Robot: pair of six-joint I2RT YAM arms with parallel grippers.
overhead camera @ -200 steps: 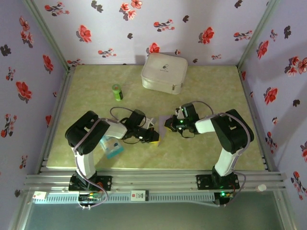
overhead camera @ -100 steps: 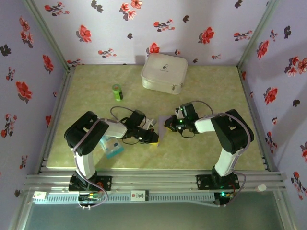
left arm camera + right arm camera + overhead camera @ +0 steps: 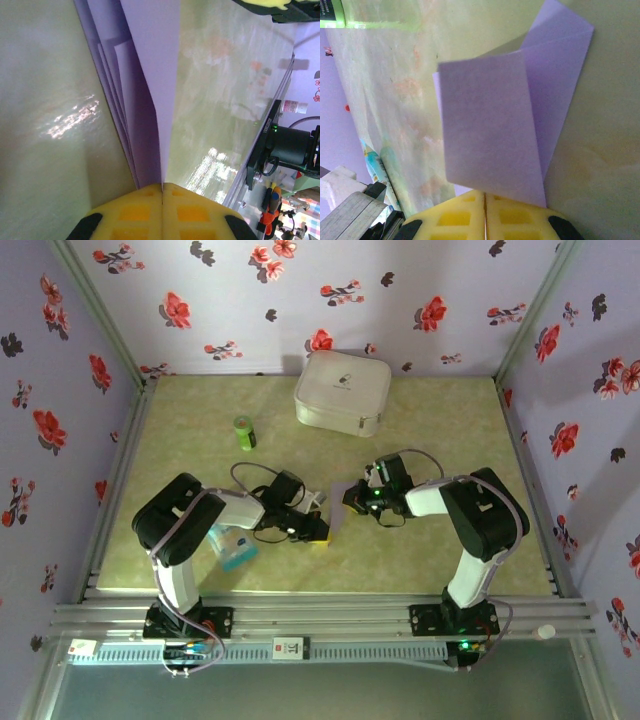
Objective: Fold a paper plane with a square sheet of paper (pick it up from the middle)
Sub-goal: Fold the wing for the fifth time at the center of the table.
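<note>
Running lengthwise away from left claw [image 3: 162, 186], paper [image 3: 152, 50]

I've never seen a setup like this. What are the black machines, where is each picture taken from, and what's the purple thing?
These are two robot arms bolted to a table's near edge. The wide picture looks down from above. The other two come from a camera on each wrist, so the yellow pads there are that arm's own fingers. The left gripper and right gripper are both shut on a partly folded lavender sheet of paper. Also on the table: a white case, a green container and a blue-and-white packet.
</note>
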